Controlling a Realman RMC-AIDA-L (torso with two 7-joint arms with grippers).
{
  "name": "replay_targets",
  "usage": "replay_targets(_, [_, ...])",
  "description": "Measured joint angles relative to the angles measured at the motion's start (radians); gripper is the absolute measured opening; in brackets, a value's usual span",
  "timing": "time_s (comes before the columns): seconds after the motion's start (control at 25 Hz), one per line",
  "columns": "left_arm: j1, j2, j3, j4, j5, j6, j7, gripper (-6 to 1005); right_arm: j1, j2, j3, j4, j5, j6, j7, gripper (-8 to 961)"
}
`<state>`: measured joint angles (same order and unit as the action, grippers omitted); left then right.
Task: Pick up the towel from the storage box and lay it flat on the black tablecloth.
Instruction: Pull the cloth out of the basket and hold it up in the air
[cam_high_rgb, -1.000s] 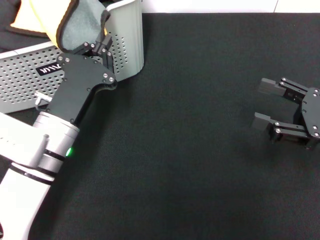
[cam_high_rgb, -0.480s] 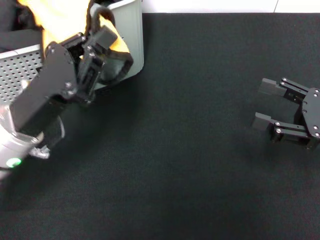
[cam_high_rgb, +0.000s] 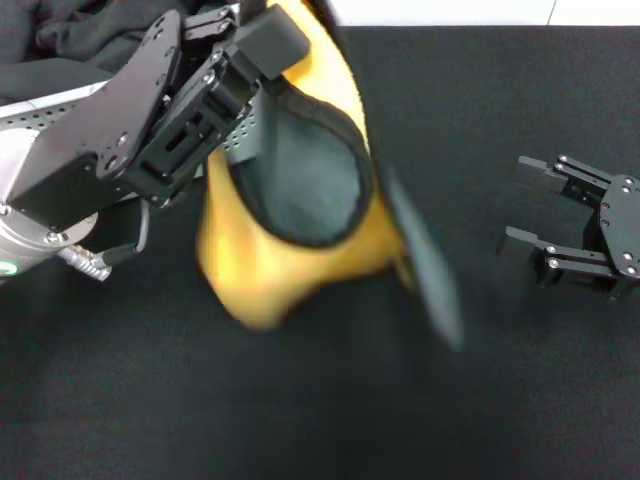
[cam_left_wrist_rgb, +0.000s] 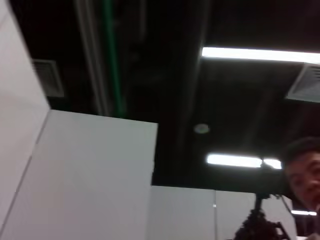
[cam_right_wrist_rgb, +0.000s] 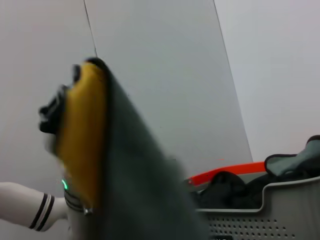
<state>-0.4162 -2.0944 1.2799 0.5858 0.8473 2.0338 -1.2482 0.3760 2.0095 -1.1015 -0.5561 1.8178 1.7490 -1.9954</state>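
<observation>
Head view shows the black tablecloth (cam_high_rgb: 300, 420) filling nearly the whole scene, and every place below is given relative to it. Hanging in the air above its left-centre part is the towel (cam_high_rgb: 300, 230), yellow-orange on the outside with a grey face curled inward and a dark trim along the fold; its lower edge is blurred, and whether it touches the cloth cannot be told. The left arm reaches in from the left edge of the tablecloth, its forearm angled upward and across, the wrist lifted high so that the left gripper (cam_high_rgb: 255, 45) sits over the cloth's far-left part, clenched on the top of the towel. Behind that arm, at the far-left corner of the tablecloth, a strip of the storage box (cam_high_rgb: 50, 100) shows, with dark clothing (cam_high_rgb: 70, 35) heaped in it. Near the right edge of the tablecloth the right gripper (cam_high_rgb: 530, 215) hovers low, its two fingers spread apart and pointing toward the towel, holding nothing.

Right wrist view shows the towel (cam_right_wrist_rgb: 100, 150) from the side as a tall yellow and grey fold, with the storage box (cam_right_wrist_rgb: 270, 210) beyond it. Left wrist view points at the ceiling, white wall panels and a person.
</observation>
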Motion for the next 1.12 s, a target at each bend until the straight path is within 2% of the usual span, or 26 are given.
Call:
replay_targets(0.08, [0.002, 0.000, 0.008, 0.018, -0.007, -0.003, -0.003, 21, 0.000, 0.000, -0.001, -0.001, 0.000, 0.001, 0.000, 869])
replay_targets(0.36, [-0.011, 0.001, 0.001, -0.050, -0.012, -0.029, 0.022, 20, 0.009, 0.001, -0.025, -0.017, 0.015, 0.035, 0.005, 869])
replay_targets(0.56, [-0.008, -0.001, 0.008, -0.075, 0.002, -0.029, 0.053, 20, 0.010, 0.002, -0.098, -0.072, 0.073, 0.041, 0.011, 868])
replay_targets(0.92, [-0.075, -0.008, 0.010, -0.174, -0.006, -0.029, 0.133, 20, 0.040, 0.005, -0.142, -0.089, 0.095, 0.018, -0.008, 869])
replay_targets(1.12, [-0.104, -0.013, 0.010, -0.202, -0.050, -0.029, 0.156, 21, 0.045, 0.009, -0.219, -0.094, 0.112, -0.005, -0.031, 869])
